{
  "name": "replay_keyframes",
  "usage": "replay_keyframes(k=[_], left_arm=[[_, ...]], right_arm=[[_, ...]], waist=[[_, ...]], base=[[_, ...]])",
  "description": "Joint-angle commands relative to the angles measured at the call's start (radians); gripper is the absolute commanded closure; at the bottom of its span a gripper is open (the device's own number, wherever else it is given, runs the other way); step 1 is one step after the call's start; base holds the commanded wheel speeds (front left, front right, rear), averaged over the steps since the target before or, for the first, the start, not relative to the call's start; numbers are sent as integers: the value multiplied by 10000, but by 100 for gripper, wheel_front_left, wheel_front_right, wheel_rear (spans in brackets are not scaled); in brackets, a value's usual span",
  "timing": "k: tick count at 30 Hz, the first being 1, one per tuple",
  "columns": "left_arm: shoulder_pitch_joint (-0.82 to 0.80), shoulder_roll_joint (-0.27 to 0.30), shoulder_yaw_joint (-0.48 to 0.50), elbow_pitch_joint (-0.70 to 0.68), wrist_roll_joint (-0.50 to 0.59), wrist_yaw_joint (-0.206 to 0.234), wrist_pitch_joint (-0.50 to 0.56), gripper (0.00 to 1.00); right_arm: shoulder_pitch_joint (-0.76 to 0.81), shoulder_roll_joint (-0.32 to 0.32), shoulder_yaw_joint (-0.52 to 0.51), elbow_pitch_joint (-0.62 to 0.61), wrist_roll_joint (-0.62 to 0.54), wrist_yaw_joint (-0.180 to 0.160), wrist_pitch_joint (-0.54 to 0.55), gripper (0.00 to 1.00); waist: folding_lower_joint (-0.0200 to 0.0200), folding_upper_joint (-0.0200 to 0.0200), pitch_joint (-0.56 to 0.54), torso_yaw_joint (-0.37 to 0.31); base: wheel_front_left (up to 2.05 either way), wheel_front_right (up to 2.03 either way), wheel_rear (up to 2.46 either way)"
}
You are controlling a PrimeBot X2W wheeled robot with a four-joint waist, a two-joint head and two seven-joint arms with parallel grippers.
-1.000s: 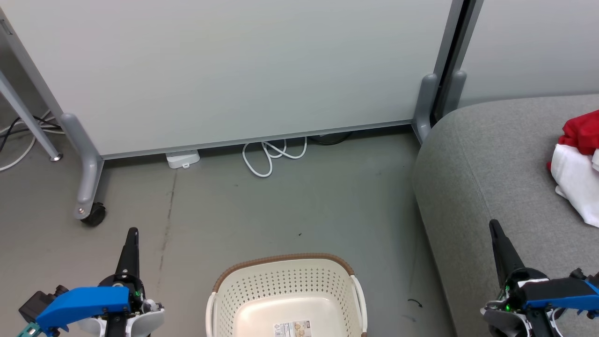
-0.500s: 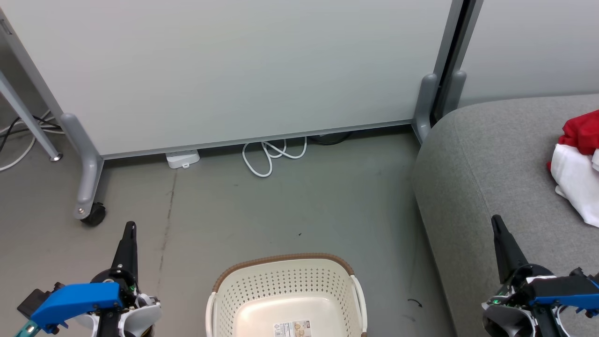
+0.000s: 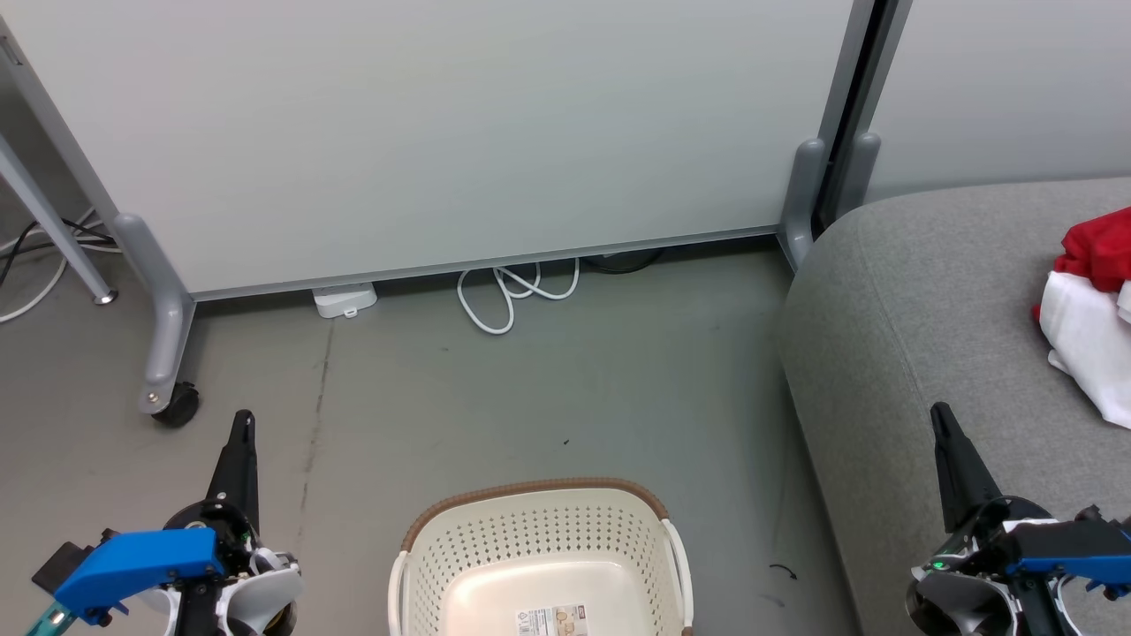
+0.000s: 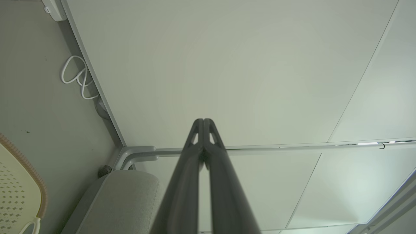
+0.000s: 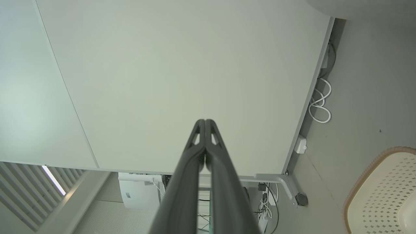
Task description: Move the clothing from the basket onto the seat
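Note:
The cream perforated basket (image 3: 541,539) with its brown rim stands on the floor at the bottom centre, and its inside holds just a label. Red and white clothing (image 3: 1089,305) lies on the grey seat (image 3: 919,291) at the right edge. My left gripper (image 3: 241,422) is shut and points up over the floor, left of the basket. My right gripper (image 3: 940,413) is shut too, over the seat's front part. In the wrist views, the left gripper (image 4: 203,121) and the right gripper (image 5: 205,121) have their fingers pressed together with nothing between them.
A pale partition panel (image 3: 459,132) on grey legs with a castor (image 3: 177,408) stands behind the basket. White cable (image 3: 511,296) and a small white box (image 3: 345,300) lie at its foot. A metal leg (image 3: 53,230) slants at the far left.
Both grippers have shifted a little: the left tip has risen in the head view, and the right tip has risen slightly as well. Basket and clothing have not moved.

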Motion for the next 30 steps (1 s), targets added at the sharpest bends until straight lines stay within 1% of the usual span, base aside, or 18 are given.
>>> replay_keyframes(k=[1,30], left_arm=[[-96,-9,28,-36,-25,-88,40,100],[-96,-9,25,-38,-26,-88,37,100]], right_arm=[[-133,-62,-17,-34,26,7,35,100],[-118,-60,-16,-34,27,7,34,100]], waist=[[-1,0,0,0],[-1,0,0,0]], base=[[0,0,0],[0,0,0]])
